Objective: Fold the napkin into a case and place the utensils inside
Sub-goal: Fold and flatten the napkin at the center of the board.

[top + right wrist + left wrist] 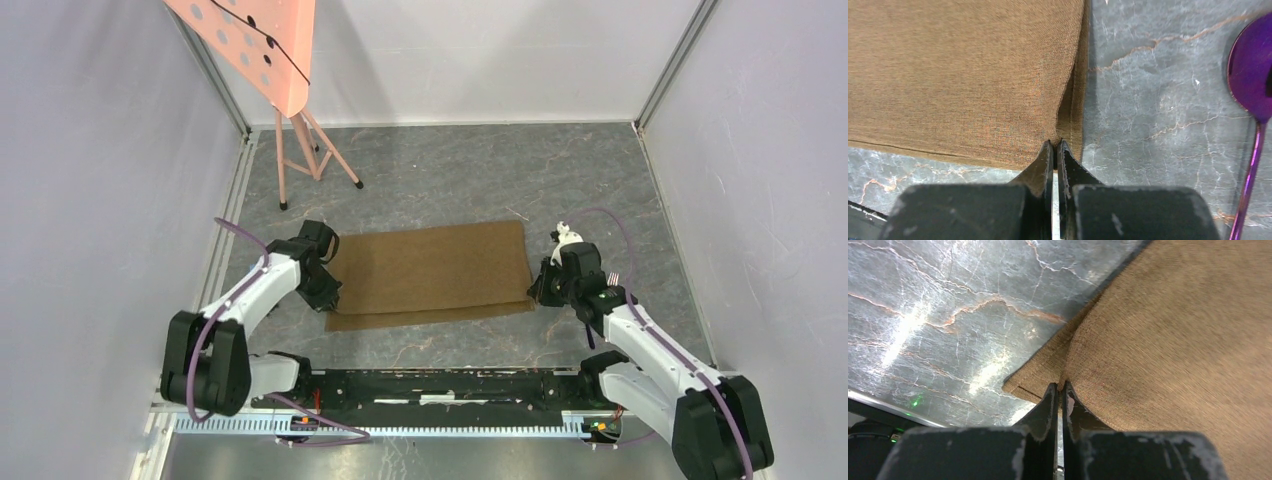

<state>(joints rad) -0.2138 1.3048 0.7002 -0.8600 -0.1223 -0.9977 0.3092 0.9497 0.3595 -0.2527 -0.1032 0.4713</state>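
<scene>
tan-brown napkin (430, 275) lies folded; left tool (1059, 386) and right tool (1054, 143) each pinch its top layer.

I have the napkin (430, 272) lying folded mid-worktop (450, 170), its upper layer set back from the lower along the 6 o'clock edge. My left arm's fingers (1047, 410) pinch its 7 o'clock corner, my right arm's fingers (1044, 162) its 5 o'clock corner. A spoon (1250, 70) lies apart off its 3 o'clock side, and a stand (300, 150) sits at 11 o'clock.
</scene>
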